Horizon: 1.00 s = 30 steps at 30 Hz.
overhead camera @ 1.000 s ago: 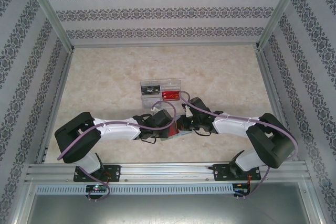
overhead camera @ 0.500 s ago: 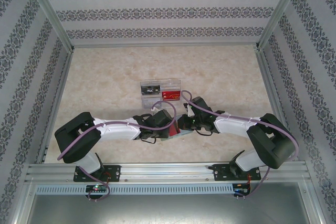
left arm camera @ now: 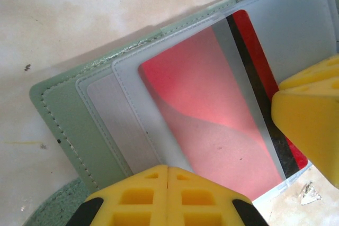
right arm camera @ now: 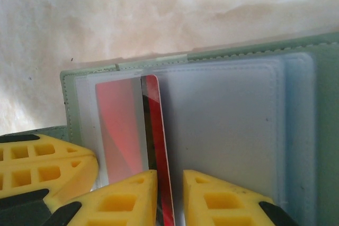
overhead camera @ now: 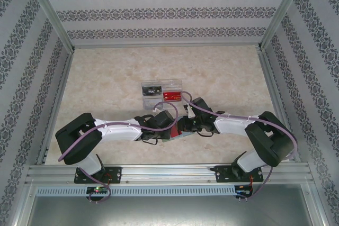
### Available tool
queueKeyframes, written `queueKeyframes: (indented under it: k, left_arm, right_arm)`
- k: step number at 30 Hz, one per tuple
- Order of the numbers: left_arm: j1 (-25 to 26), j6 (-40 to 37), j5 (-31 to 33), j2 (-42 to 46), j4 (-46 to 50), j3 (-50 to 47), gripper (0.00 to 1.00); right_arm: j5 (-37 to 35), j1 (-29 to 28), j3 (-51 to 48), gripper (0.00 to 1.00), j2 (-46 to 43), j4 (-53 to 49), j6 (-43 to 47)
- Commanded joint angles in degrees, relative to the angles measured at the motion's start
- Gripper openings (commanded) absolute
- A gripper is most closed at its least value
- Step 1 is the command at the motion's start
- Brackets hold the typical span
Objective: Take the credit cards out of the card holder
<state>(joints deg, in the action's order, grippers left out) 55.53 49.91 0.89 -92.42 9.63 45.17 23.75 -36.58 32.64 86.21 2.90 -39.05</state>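
The grey-green card holder (left arm camera: 62, 117) lies open on the table, its pale sleeves facing up. A red credit card (left arm camera: 212, 109) sits in a clear sleeve, one long edge with a dark stripe sticking out. My left gripper (left arm camera: 168, 169) is shut, its tip resting on the sleeve beside the card. My right gripper (right arm camera: 169, 181) is slightly open around the card's raised red edge (right arm camera: 157, 130); the card touches one finger and a gap shows on the other side. In the top view both grippers meet over the card holder (overhead camera: 179, 134).
A clear divided tray (overhead camera: 161, 84) stands just beyond the grippers, with a red card (overhead camera: 172, 97) and a dark card (overhead camera: 152, 90) in it. Aluminium frame posts and patterned walls bound the table on three sides.
My right gripper's jaws have parted a little around the card's edge, and the right arm's elbow has shifted slightly left. The left arm has not moved.
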Motion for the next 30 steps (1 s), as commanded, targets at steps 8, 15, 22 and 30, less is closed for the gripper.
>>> queueKeyframes:
  k: [8,15,22,30]
  left_arm:
    - [0.72,0.01,0.92,-2.06,4.32,-0.32,0.00]
    - [0.68,0.19,0.95,-2.09,4.37,-0.59,0.00]
    - [0.71,0.19,1.03,-1.70,4.61,-0.66,0.00]
    - [0.70,0.19,0.87,-1.64,4.52,-0.69,0.00]
  right_arm:
    - [-0.18,0.27,0.11,0.00,-0.28,0.00,0.29]
    - [-1.01,1.64,-1.60,0.00,-2.57,-0.83,0.55]
    - [-1.11,3.77,-3.01,0.00,-4.86,-1.84,0.97]
    - [-0.77,6.40,-3.99,0.00,-8.93,-3.11,1.42]
